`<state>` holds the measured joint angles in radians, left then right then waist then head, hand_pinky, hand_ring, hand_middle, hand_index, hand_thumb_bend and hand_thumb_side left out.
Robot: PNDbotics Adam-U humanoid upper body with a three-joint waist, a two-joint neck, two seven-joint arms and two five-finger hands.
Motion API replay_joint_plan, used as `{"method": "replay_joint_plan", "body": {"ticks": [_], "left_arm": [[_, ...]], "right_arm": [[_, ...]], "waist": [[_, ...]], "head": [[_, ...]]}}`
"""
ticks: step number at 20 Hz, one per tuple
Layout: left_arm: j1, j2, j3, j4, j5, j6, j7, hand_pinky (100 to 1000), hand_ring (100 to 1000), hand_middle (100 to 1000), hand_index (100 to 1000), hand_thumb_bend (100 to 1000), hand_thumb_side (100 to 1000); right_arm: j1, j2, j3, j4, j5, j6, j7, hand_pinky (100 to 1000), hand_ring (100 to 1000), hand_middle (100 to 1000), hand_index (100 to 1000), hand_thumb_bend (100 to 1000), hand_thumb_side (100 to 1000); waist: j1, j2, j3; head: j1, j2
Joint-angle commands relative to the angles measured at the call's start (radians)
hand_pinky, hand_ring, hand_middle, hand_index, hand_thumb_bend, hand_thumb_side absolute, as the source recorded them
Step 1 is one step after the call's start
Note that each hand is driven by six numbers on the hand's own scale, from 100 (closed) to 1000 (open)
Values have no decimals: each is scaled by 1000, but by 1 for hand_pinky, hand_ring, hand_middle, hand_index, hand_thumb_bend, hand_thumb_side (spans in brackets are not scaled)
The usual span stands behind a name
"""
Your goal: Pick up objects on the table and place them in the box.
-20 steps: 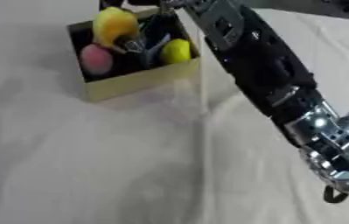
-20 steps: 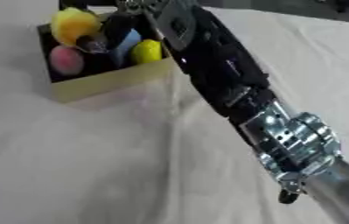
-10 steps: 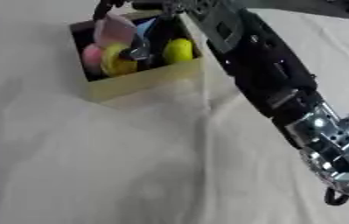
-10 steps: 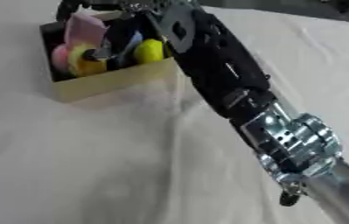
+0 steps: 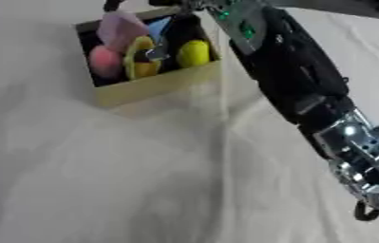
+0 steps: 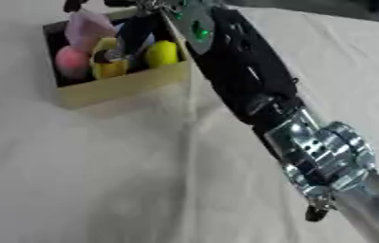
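Fingers of our right hand are hard to read: they reach down into the box from the top edge of the view, dark against the dark interior, and we cannot tell whether they are curled or straight, or whether they grip anything. The upper part of the hand is cut off by the frame. Our right arm runs diagonally from the lower right corner up to the box, black along the forearm with a silver joint near the bottom, and it hides the cloth behind it as well as the box's back right corner. Our left hand shows in neither view.

The box sits at the upper left on the pale, wrinkled tablecloth. It is a small open carton with tan outer walls and a black inside. Packed in it we see a pale pink-lilac piece standing highest, a pink rounded object at the left, a yellow curved thing in the middle and a yellow ball-like object at the right, all close together
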<state>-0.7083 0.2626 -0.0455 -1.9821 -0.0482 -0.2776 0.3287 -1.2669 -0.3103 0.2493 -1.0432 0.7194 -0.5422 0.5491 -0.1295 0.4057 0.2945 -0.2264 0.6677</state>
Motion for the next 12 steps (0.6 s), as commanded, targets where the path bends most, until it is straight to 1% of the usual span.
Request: {"method": "replay_joint_plan", "body": {"ticks": [1, 2, 3, 4, 5, 6, 7, 8, 9, 10, 11, 12], "left_arm": [[-8, 8, 3, -18, -3, 2, -2, 711, 735, 675, 801, 532, 499], [-6, 9, 4, -18, -4, 2, -1, 711, 735, 675, 801, 532, 499], [-5, 10, 5, -18, -4, 2, 0, 711, 736, 676, 801, 532, 499], [-3, 11, 6, -18, -5, 3, 1, 711, 736, 676, 801, 532, 499], [-1, 13, 7, -18, -6, 3, 3, 711, 736, 676, 801, 532, 499], [2, 16, 9, -18, -8, 4, 6, 711, 736, 676, 801, 532, 499], [5, 20, 11, -18, -10, 5, 8, 710, 737, 676, 801, 531, 500], [9, 23, 12, -18, -11, 6, 10, 710, 737, 676, 801, 531, 500], [12, 26, 13, -18, -13, 7, 12, 710, 737, 676, 801, 530, 501], [15, 30, 15, -18, -15, 8, 15, 710, 737, 676, 801, 530, 501], [19, 35, 17, -18, -17, 9, 17, 710, 737, 676, 801, 529, 502], [22, 39, 19, -18, -20, 10, 21, 709, 738, 676, 800, 529, 502]], "right_arm": [[-15, -44, -21, -59, -40, 15, -25, 883, 885, 795, 883, 384, 380], [-12, -55, -25, -85, -64, 23, -35, 883, 882, 792, 882, 372, 380], [-8, -70, -33, -116, -96, 35, -48, 880, 872, 781, 877, 324, 391], [-3, -92, -42, -157, -137, 53, -67, 879, 870, 778, 877, 314, 400], [5, -115, -49, -201, -184, 74, -87, 880, 861, 768, 873, 261, 471], [16, -145, -58, -251, -248, 98, -113, 881, 859, 766, 872, 249, 482], [30, -178, -68, -302, -316, 126, -142, 880, 853, 758, 865, 194, 505], [48, -212, -79, -355, -382, 154, -173, 879, 850, 754, 859, 170, 520], [67, -245, -90, -403, -442, 183, -203, 879, 845, 749, 847, 121, 552], [92, -282, -103, -456, -505, 210, -237, 879, 844, 747, 842, 101, 565], [119, -314, -117, -505, -564, 231, -270, 881, 842, 745, 837, 100, 590], [148, -342, -132, -553, -622, 250, -305, 881, 838, 742, 833, 100, 597]], "waist": [[8, -32, -4], [8, -33, -5], [9, -34, -8], [9, -34, -10], [9, -35, -14], [9, -36, -18], [10, -37, -24], [11, -38, -29], [13, -38, -33], [15, -38, -39], [18, -38, -45], [22, -38, -51]], "head": [[4, 4], [5, 6], [8, 8], [10, 10], [14, 12], [18, 14], [23, 15], [28, 16], [32, 17], [38, 17], [42, 16], [45, 15]]}}
